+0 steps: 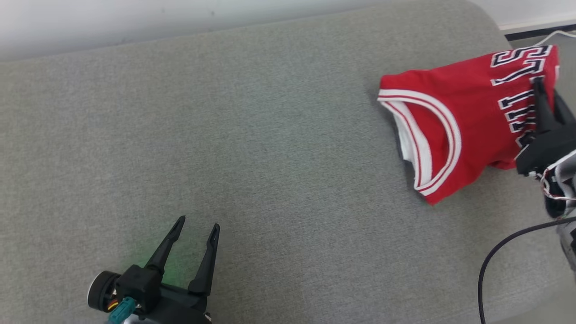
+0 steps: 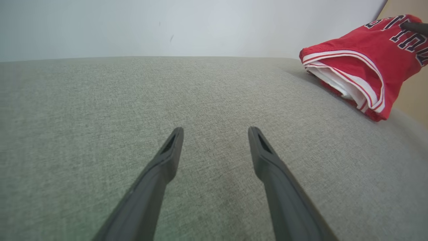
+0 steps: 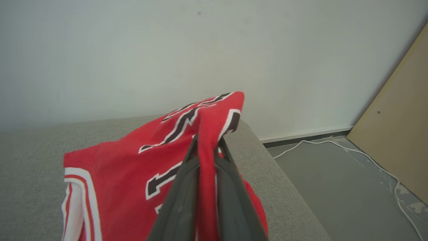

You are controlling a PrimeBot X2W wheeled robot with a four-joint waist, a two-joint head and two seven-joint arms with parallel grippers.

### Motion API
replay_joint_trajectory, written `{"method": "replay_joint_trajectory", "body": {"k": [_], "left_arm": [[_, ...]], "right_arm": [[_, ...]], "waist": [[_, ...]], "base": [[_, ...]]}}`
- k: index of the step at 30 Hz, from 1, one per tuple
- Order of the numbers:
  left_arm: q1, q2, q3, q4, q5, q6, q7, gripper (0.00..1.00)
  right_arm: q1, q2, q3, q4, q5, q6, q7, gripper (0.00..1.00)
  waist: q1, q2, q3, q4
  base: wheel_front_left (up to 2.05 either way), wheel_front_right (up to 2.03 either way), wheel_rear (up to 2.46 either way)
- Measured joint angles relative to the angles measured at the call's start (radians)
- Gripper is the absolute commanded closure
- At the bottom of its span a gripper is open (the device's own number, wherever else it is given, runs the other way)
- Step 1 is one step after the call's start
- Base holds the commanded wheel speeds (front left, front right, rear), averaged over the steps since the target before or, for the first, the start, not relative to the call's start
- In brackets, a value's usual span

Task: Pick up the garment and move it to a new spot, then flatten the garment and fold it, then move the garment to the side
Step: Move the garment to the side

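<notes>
Grey fabric cushion (image 1: 270, 157) meets white wall (image 3: 167, 50); right gripper (image 1: 546, 88) pinches red jersey (image 1: 454, 99), left gripper (image 1: 198, 222) gapes.

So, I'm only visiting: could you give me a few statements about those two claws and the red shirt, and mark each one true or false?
1. The right claw is shut on the red sleeveless jersey with white trim. True.
2. The left claw grips the jersey too. False: it is open above the bare grey fabric cushion, well apart from the jersey.
3. The jersey lies spread out flat. False: it is bunched in layers, and its pinched end is pulled up off the cushion.
4. A thin white cable lies on the floor beyond the cushion. True.
</notes>
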Motion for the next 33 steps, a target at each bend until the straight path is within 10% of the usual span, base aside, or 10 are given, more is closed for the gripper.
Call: {"method": "replay_joint_trajectory", "body": {"k": [6,7,8,17,33], "left_arm": [[-0.015,0.002,-0.005,-0.006,0.018,0.0,0.0,0.0],[-0.016,0.003,-0.006,-0.006,0.019,0.0,0.0,0.0],[-0.017,0.003,-0.007,-0.005,0.019,0.0,0.0,0.0],[-0.022,0.002,0.006,-0.004,0.021,0.012,0.0,0.0],[0.056,0.0,0.05,0.007,0.017,0.073,0.0,0.0]], "right_arm": [[-0.039,-0.008,-0.094,0.128,-0.107,0.0,0.0,1.0],[-0.044,-0.011,-0.12,0.153,-0.129,0.0,0.0,0.61],[-0.047,-0.015,-0.158,0.176,-0.152,0.0,0.0,0.0],[0.049,0.08,-0.458,-0.054,-0.408,0.0,0.0,0.0],[0.368,0.231,-0.288,-0.402,-0.353,0.0,-0.001,0.0]], "waist": [[0.0,0.0,0.029,0.027],[0.0,0.0,0.033,0.032],[0.0001,0.0001,0.036,0.036],[0.0,0.0,0.028,0.067],[-0.0002,-0.0001,-0.091,0.117]], "base": [[0.0,0.0,0.0],[0.0,0.0,0.0],[0.0,0.0,0.0],[0.0,0.0,0.0],[0.0,0.0,0.0]]}}
